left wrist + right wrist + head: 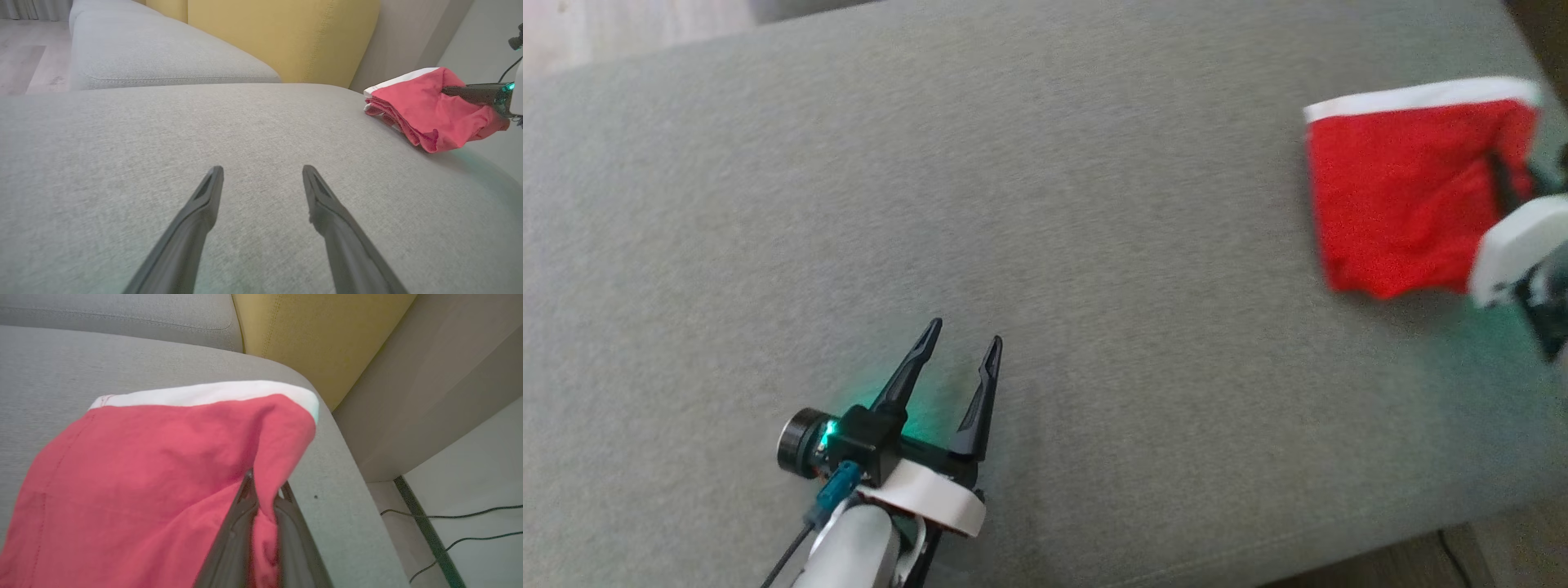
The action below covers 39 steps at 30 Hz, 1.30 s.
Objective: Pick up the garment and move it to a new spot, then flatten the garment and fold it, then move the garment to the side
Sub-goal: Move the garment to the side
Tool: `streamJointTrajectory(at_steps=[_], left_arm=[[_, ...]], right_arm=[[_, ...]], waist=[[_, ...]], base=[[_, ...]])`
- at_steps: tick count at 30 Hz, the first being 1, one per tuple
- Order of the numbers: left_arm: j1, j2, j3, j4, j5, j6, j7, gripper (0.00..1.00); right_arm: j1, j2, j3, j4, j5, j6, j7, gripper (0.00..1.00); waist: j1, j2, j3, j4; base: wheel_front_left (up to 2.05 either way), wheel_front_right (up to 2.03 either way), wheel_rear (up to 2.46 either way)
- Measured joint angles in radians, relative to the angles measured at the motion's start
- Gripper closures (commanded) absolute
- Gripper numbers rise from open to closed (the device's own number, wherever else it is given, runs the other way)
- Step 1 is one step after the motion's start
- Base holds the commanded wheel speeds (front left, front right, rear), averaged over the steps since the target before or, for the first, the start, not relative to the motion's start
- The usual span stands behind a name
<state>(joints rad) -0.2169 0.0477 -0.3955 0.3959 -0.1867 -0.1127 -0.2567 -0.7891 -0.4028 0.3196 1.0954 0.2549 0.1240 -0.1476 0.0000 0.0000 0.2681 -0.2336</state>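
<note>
The garment (1401,200) is red with a white band along its far edge, folded and lying at the right end of the grey cushion (1045,245). My right gripper (1499,167) is shut on the garment's right edge, a pinch of red cloth (265,490) caught between its dark fingers. The garment (425,110) also shows at the right of the left wrist view, its gripped edge lifted a little. My left gripper (964,347) is open low over bare cushion at the lower left, far from the garment, nothing between its fingers (204,204).
A yellow back cushion (282,32) rises behind the seat. A second grey seat cushion (155,57) adjoins on the far side. The cushion's right edge (339,465) drops to a pale floor with black cables (449,526). Wooden floor (1421,563) shows past the near edge.
</note>
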Motion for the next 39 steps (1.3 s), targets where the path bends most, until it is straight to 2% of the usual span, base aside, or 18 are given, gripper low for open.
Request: streamJointTrajectory(at_steps=[10, 11, 12, 13, 19, 22, 26, 29, 34, 39], left_arm=[[-0.009, 0.0, -0.002, -0.013, 0.0, 0.009, 0.0, 0.0], [-0.012, 0.0, -0.001, -0.014, 0.0, 0.009, 0.0, 0.0], [-0.015, 0.0, -0.001, -0.014, 0.0, 0.012, 0.0, 0.0], [-0.019, 0.0, -0.001, -0.014, 0.0, 0.016, 0.0, 0.0], [-0.028, 0.0, 0.007, -0.016, -0.004, 0.025, 0.0, 0.0], [-0.027, -0.001, 0.013, -0.016, -0.015, 0.035, 0.0, 0.0], [-0.025, -0.001, 0.046, -0.017, -0.016, 0.05, 0.0, 0.0], [-0.021, -0.002, 0.081, -0.025, -0.016, 0.064, 0.0, 0.0], [0.0, -0.002, 0.157, -0.045, -0.016, 0.09, 0.0, 0.0], [0.039, -0.002, 0.212, -0.047, -0.014, 0.106, 0.0, 0.0]], right_arm=[[-0.161, -0.15, 0.0, 0.122, -0.055, 0.0, 0.051, 1.0], [-0.174, -0.157, -0.006, 0.133, -0.059, 0.0, 0.052, 0.64], [-0.186, -0.163, -0.013, 0.142, -0.066, 0.0, 0.052, 0.07], [-0.196, -0.168, -0.02, 0.15, -0.073, 0.0, 0.052, 0.0], [-0.265, -0.198, -0.14, 0.186, -0.173, 0.0, -0.01, 0.0], [-0.269, -0.178, -0.202, 0.185, -0.198, 0.0, -0.069, 0.0], [-0.255, -0.069, -0.256, 0.122, -0.21, 0.0, -0.1, 0.0], [-0.191, 0.03, -0.304, -0.044, -0.212, 0.0, -0.102, 0.0], [0.029, 0.177, -0.377, -0.313, -0.193, 0.0, -0.103, 0.0], [0.259, 0.307, -0.378, -0.456, -0.176, 0.0, -0.103, 0.0]], waist=[[0.0001, 0.0, 0.057, 0.102], [0.0001, 0.0, 0.062, 0.111], [0.0001, 0.0, 0.067, 0.12], [0.0001, 0.0, 0.071, 0.128], [0.0001, 0.0, 0.083, 0.16], [0.0, 0.0, 0.074, 0.164], [0.0, 0.0, 0.051, 0.167], [-0.0001, 0.0, 0.03, 0.171], [-0.0001, 0.0, -0.006, 0.182], [-0.0001, 0.0, -0.042, 0.199]], base=[[0.0, 0.0, 0.0], [0.0, 0.0, 0.0], [0.0, 0.0, 0.0], [0.0, 0.0, 0.0], [0.0, 0.0, 0.0], [0.0, 0.0, 0.0], [0.0, 0.0, 0.0], [0.0, 0.0, 0.0], [0.0, 0.0, 0.0], [0.0, 0.0, 0.0]])
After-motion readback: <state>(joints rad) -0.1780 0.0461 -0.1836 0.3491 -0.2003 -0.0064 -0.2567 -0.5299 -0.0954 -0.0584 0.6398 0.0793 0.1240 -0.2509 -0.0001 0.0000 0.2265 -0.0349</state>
